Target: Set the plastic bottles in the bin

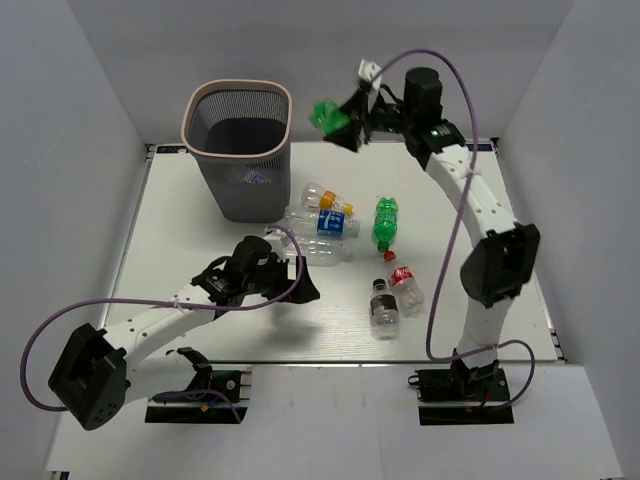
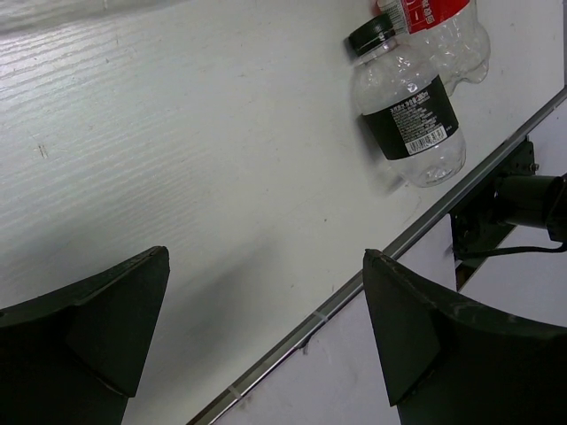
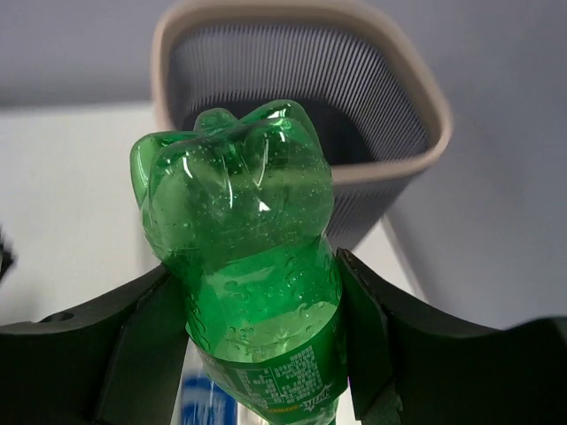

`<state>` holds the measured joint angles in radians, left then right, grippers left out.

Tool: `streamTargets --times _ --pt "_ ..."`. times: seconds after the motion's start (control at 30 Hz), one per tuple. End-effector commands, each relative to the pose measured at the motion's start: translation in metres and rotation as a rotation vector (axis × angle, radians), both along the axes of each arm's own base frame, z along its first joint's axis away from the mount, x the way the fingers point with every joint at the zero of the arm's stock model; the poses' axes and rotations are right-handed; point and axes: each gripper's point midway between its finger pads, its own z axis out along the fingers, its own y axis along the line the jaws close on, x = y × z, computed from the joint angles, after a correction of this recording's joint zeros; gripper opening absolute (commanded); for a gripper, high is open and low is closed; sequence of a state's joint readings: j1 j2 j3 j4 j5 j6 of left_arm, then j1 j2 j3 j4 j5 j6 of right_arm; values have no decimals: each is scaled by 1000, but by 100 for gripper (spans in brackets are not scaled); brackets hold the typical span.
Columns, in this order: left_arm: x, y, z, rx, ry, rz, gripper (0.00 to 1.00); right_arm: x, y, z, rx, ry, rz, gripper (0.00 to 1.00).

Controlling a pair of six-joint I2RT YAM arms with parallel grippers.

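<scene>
My right gripper [image 1: 345,122] is shut on a green bottle [image 1: 328,115] and holds it high at the back, right of the bin [image 1: 240,150]. In the right wrist view the green bottle [image 3: 248,266] sits between the fingers with the bin's beige rim [image 3: 390,168] beyond it. My left gripper [image 1: 300,285] is open and empty, low over the table's front middle. On the table lie a second green bottle [image 1: 386,222], several clear bottles [image 1: 325,222] by the bin, a red-label bottle [image 1: 405,282] and a black-label bottle [image 1: 384,308], which also shows in the left wrist view [image 2: 407,111].
The white table's front metal edge [image 2: 354,288] runs diagonally between my left fingers. Grey walls close in the table at back and sides. The right arm's purple cable [image 1: 455,180] loops above the right side.
</scene>
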<state>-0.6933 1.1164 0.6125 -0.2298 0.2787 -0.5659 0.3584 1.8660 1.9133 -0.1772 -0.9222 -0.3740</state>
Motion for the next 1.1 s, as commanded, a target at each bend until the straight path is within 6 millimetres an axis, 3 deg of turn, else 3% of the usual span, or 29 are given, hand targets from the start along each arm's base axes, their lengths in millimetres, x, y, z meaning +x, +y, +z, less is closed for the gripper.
streamTargets --times 0.0,0.03,0.07,0.13,0.23,0.37,0.47,0.5,0.53,0.57,0.63,0.67,0.73,0.77,0.8,0.87,0.9,0.97,1.0,1.03,1.07 --pt "-1 1 6 -31 -18 22 100 2 29 112 307 17 -38 0" --pt "-1 1 9 -38 -26 22 100 18 40 99 318 40 -42 0" --pt "-3 2 8 -42 -19 27 100 12 46 121 368 20 -21 0" --pt "-3 2 8 -42 -19 27 100 15 61 126 425 53 14 0" --pt "-4 3 7 -42 -19 27 100 10 80 123 479 111 51 0" --pt "-8 1 -1 -33 13 9 100 -16 102 138 615 -12 140 0" --pt "-8 -1 2 -43 24 5 100 -16 115 152 684 -52 140 0" --pt "-9 -2 -1 -40 36 -1 100 0 125 133 681 -24 117 0" --pt "-7 -4 4 -47 28 -2 100 -9 126 151 711 -62 130 0" --pt "-9 -2 2 -39 37 -1 100 -6 129 152 725 -63 112 0" --pt "-7 -4 2 -38 38 -1 100 10 139 132 736 -22 63 1" --pt "-8 -3 1 -32 45 -1 100 7 145 130 740 -23 71 5" --pt "-4 -6 7 -40 36 -2 100 19 157 99 713 8 50 17" --pt "-4 -5 5 -33 46 16 100 25 159 91 706 21 33 27" --pt "-1 -6 10 -42 45 32 100 37 170 63 679 63 9 39" --pt "5 -6 14 -44 32 61 100 47 169 63 679 34 -19 76" --pt "8 -2 12 -28 32 91 100 55 171 51 664 45 -38 85" --pt "24 -3 23 -28 -6 146 100 54 169 42 636 44 -16 90" --pt "30 -4 31 -44 -9 182 100 44 166 55 644 8 7 90" --pt "38 0 23 -9 11 245 100 41 158 61 634 -12 13 90" --pt "42 -2 30 -29 11 268 100 42 157 61 633 -16 16 90"
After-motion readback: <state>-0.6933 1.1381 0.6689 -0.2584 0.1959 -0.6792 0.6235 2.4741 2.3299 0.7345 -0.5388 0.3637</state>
